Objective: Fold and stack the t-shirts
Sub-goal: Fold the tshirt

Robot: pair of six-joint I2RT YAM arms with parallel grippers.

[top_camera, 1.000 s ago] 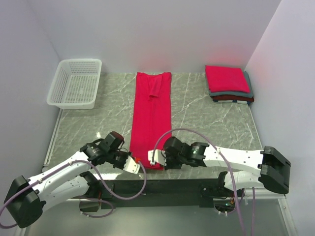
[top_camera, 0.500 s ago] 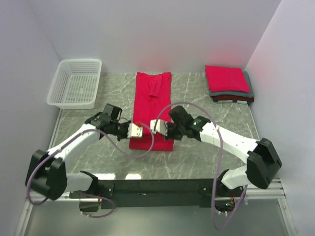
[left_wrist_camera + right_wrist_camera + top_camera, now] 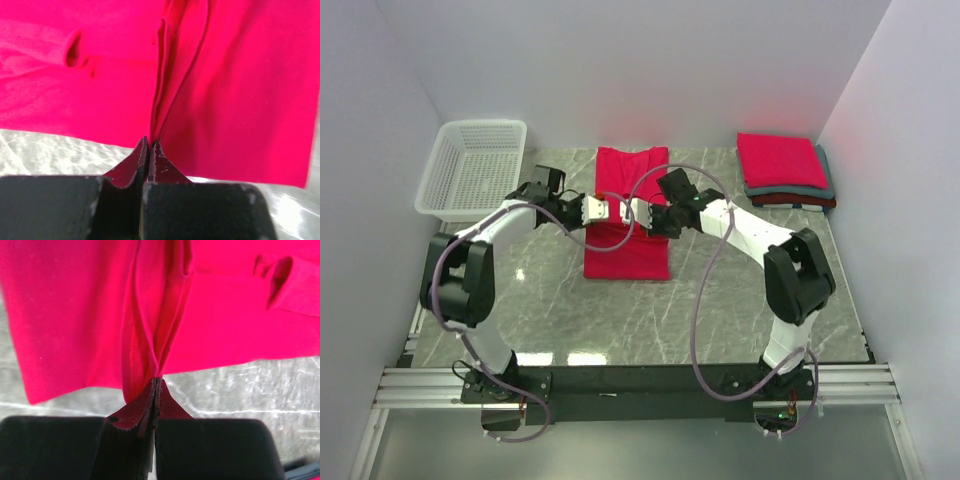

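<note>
Lab rig — walled marble table [image 3: 560, 300]

Left fingers [image 3: 128, 168] and right fingers [image 3: 134, 413] pinched together

Plain pale lavender walls [image 3: 620, 70] are enclosing the grey marble-patterned tabletop [image 3: 620, 310] on three sides. Bright light is glinting off the polished surface near its front edge, where a black rail [image 3: 640, 380] is running across.
</note>
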